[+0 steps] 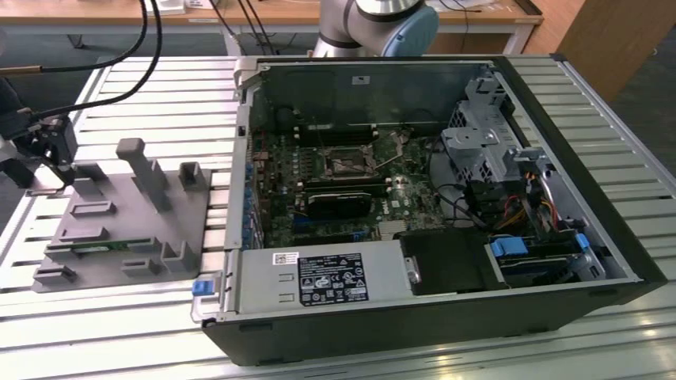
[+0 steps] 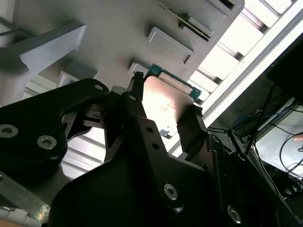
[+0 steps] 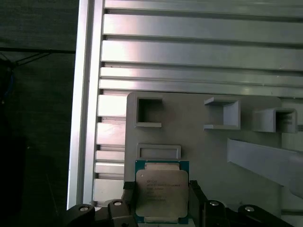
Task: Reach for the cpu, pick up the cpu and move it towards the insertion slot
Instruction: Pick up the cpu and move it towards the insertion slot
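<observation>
The gripper (image 2: 166, 94) is clamping the cpu (image 3: 161, 191) by two opposite edges over the grey fixture tray (image 1: 116, 229) at the exterior view's left, likely handling a light, stiff, slick-topped, fragile chip best taken edge-only.

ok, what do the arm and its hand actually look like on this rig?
The arm is a silvery grey tube with a pale blue joint cap. The hand is matte black, built of flat angular plates fixed with silver screws, and ends in two slim black fingers. Black cables run towards it in the exterior view. I can make out no markings.
</observation>
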You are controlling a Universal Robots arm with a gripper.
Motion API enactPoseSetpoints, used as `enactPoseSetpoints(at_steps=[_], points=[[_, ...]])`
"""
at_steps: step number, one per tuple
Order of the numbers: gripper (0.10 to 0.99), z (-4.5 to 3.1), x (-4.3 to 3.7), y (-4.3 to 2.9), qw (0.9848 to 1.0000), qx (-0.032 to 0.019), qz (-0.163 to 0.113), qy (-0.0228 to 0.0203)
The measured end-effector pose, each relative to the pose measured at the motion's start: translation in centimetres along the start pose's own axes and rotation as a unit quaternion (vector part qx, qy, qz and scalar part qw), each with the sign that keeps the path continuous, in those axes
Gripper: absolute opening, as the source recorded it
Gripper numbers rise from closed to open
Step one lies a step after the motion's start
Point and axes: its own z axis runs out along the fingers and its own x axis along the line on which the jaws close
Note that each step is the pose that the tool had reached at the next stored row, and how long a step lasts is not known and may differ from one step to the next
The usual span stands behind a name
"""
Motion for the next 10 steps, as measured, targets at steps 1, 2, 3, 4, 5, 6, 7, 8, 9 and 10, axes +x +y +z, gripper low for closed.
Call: enactPoseSetpoints(at_steps=[1,2,3,4,5,6,7,8,9,10], points=[[0.533,-0.18,0.0,0.01,1.0,0.0,0.0,0.0001],[0.533,-0.32,0.0,0.02,1.0,0.0,0.0,0.0],[0.533,-0.47,0.0,0.03,1.0,0.0,0.0,0.0001],[0.533,-0.66,0.0,0.05,1.0,0.0,0.0,0.0],[0.533,-0.86,0.0,0.06,1.0,0.0,0.0,0.0001],[0.533,-1.08,0.0,0.08,1.0,0.0001,0.0,0.0001],[0.533,-1.3,0.0,0.09,1.0,0.0,0.0,0.0],[0.533,-1.55,0.0,0.11,1.0,0.0,0.0,0.0],[0.533,-1.81,0.0,0.12,1.0,0.0,0.0,0.0001],[0.533,-2.12,0.0,0.14,1.0,0.0,0.0,0.0001]])
